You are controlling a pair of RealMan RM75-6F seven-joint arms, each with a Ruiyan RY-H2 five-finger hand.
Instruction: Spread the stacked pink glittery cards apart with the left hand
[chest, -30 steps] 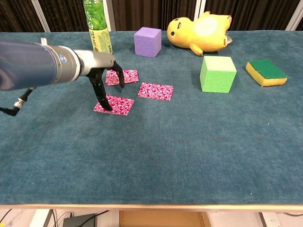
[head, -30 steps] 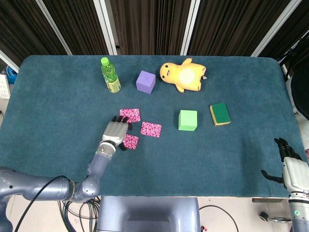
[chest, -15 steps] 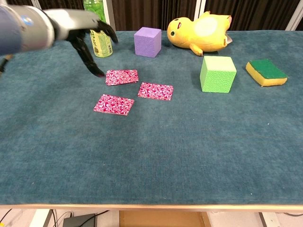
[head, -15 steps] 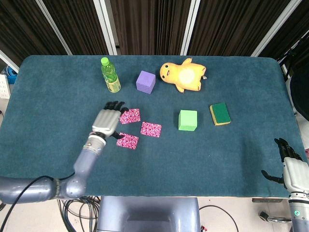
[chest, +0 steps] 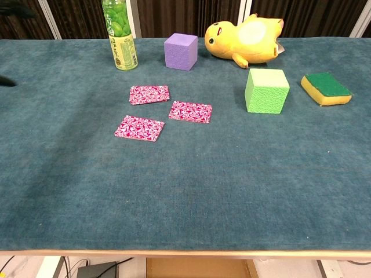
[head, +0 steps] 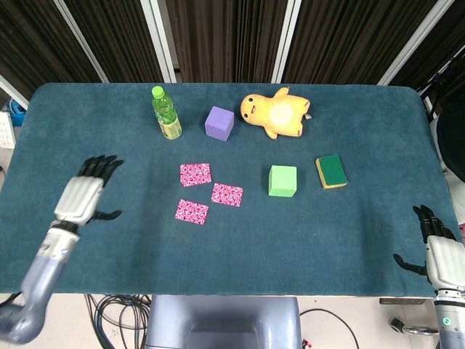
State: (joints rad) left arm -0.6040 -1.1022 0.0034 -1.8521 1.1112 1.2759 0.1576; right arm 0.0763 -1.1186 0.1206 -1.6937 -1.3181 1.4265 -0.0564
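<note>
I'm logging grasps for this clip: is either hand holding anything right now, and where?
Nothing is held: left hand and right hand are both empty, fingers spread.

Left hand [head: 82, 196] at near left of the desk [head: 349, 233], fingers [head: 98, 166] spread, holding nothing, forearm running to the near-left corner. Right hand [head: 436, 251] at near right edge, fingers apart, empty.

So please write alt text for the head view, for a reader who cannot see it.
Three pink cards lie apart, not touching, on a blue table. The left hand hovers open far to their left, the right hand open at the table's near right corner.
</note>
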